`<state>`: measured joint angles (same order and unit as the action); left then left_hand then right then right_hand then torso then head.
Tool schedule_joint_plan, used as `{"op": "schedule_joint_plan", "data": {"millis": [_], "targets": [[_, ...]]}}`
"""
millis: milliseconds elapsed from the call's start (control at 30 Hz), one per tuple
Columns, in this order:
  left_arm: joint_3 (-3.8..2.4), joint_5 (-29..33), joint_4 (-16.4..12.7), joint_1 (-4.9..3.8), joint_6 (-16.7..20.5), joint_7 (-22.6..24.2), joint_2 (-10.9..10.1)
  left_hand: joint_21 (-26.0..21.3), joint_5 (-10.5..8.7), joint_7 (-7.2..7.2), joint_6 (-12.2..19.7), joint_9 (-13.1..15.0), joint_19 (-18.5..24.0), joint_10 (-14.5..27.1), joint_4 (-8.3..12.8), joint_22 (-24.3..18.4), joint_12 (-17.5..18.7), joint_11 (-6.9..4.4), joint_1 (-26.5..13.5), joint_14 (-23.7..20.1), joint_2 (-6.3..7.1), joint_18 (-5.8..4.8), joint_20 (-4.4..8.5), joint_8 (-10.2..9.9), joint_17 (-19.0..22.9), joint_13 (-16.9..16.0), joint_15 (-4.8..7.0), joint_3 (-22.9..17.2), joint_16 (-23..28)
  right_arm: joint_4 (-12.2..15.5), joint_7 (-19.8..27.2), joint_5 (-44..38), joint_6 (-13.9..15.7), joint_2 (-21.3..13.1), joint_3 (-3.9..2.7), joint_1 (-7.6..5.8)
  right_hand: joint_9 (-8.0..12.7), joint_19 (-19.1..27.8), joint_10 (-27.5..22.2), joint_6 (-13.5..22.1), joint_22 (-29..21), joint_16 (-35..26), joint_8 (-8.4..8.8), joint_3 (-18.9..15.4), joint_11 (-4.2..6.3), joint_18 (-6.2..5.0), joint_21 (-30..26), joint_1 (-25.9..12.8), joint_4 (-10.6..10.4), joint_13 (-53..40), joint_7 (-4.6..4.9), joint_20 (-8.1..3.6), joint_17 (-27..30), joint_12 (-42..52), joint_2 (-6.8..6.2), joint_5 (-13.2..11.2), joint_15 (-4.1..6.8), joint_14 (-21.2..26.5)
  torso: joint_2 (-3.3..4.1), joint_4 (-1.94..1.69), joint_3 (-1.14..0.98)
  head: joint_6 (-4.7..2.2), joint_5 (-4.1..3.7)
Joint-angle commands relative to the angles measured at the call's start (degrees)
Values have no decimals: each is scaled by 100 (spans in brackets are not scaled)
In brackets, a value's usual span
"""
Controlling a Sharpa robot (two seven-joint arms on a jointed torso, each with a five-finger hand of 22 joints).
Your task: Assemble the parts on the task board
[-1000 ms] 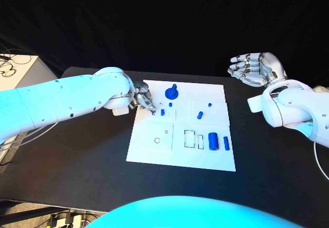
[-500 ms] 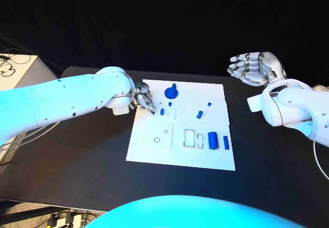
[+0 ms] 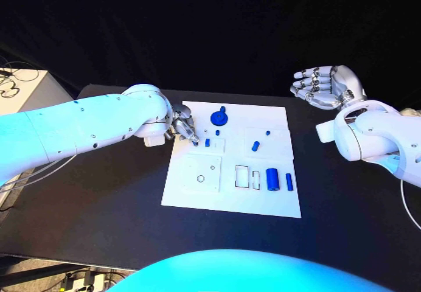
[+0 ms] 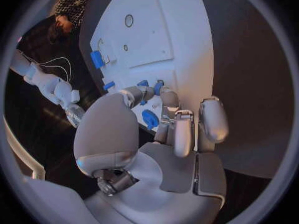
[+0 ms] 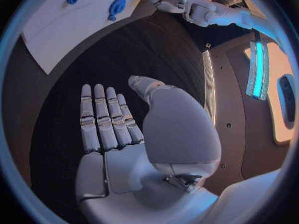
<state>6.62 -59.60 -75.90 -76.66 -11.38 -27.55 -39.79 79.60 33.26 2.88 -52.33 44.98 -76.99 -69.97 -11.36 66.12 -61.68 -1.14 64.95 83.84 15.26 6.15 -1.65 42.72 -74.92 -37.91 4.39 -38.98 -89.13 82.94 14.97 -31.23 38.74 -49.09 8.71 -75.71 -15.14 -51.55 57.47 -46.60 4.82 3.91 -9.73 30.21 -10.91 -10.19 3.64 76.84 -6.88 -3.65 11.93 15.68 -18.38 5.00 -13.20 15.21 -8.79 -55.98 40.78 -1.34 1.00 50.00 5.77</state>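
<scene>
Task board (image 3: 230,201) sits mid table (image 3: 105,213), white plate w/ small blue parts on it. Left hand (image 3: 184,128) at board's far-left corner, fingertips down, pinching a small blue peg (image 3: 194,143) betw thumb and a finger; left wrist view shows the peg (image 4: 143,83) at the fingertips, just over the board surface. Second blue peg (image 3: 207,143) just beside it on the board, can't tell if touching. Round blue knob (image 3: 219,118) near board's far edge, close to left hand. Short blue piece (image 3: 255,146) mid-right; blue cylinder (image 3: 273,180) and thin blue bar (image 3: 289,182) side by side nearer the right edge. Right hand (image 3: 325,87) up off the table, well apart from board, fingers apart, holding nothing.
</scene>
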Motion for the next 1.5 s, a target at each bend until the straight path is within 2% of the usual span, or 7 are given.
{"op": "schedule_joint_plan", "data": {"millis": [33, 267, 733, 900, 1233, 1500], "targets": [[5, -14, 1, 11, -297, 64, 16, 8, 22, -8, -49, -1, -15, -52, 1328, 5, 1, -42, 7, 580, -38, -112, -5, -4, -1391, -12, 34, -1290, -30, -1, 55, -5, -87, 2, -2, 0, 7, 34, 5, 35, -5, -20, 20, -2, -27, -35, -11, -47, 16, 5, 241, -13, 5, -30, 12, 37, -29, 25, 1, 6, -1, 0, 11], [2, 209, 34, 11, -444, 59, 10, 13, 25, -10, -52, -2, -20, -57, 1335, 15, -5, -43, 12, 585, -37, -114, -4, -6, -1408, -25, 34, -1292, -38, -7, 50, -5, -106, 6, -2, 1, 9, 40, 5, 33, -16, -19, 23, -8, -32, -35, -10, -53, 19, 5, 248, -9, 15, -39, 13, 37, -35, 25, -1, 4, 6, 0, 5], [-34, 454, 299, -3, -630, 40, 88, 18, 29, -11, -55, -2, -25, -61, 1342, 26, -11, -44, 16, 587, -37, -116, -4, -7, -1416, -36, 34, -1295, -42, -25, 45, -5, -127, 35, -1, 6, 12, 49, 6, 31, -31, -20, 27, -18, -38, -35, -10, -59, 24, 5, 256, -3, 30, -51, 14, 36, -41, 28, 10, 7, -4, 0, 5], [-29, 484, 401, -8, -695, 15, 163, 19, 33, -12, -59, -3, -25, -68, 1348, 28, -18, -45, 19, 589, -36, -117, -4, -9, -1421, -50, 34, -1296, -44, -25, 45, -5, -128, 39, -1, 8, 14, 52, 5, 31, -36, -21, 28, -21, -40, -35, -10, -61, 26, 5, 258, -1, 35, -55, 15, 36, -42, 30, 6, -6, -1, 0, -7], [-11, 466, 596, -19, -885, -106, 340, 15, 36, -11, -62, -3, -19, -62, 1352, 17, -7, -45, 21, 585, -38, -114, -3, -12, -1410, -31, 34, -1298, -39, -10, 57, -15, -122, 50, -1, 10, 15, 56, 5, 30, -42, -21, 30, -23, -42, -35, -9, -62, 29, 5, 260, 1, 41, -60, 17, 37, -44, 32, -2, 8, -9, 0, 5], [-7, 415, 771, -29, -1056, -132, 495, 14, 36, -10, -63, -4, -16, -57, 1357, 15, 0, -44, 24, 586, -39, -114, -3, -17, -1412, -22, 34, -1300, -40, -8, 67, -17, -115, 56, 0, 12, 15, 56, 5, 30, -42, -21, 30, -23, -42, -35, -9, -62, 29, 5, 260, 1, 41, -60, 17, 37, -44, 32, 3, 9, -3, 0, -2]]}}
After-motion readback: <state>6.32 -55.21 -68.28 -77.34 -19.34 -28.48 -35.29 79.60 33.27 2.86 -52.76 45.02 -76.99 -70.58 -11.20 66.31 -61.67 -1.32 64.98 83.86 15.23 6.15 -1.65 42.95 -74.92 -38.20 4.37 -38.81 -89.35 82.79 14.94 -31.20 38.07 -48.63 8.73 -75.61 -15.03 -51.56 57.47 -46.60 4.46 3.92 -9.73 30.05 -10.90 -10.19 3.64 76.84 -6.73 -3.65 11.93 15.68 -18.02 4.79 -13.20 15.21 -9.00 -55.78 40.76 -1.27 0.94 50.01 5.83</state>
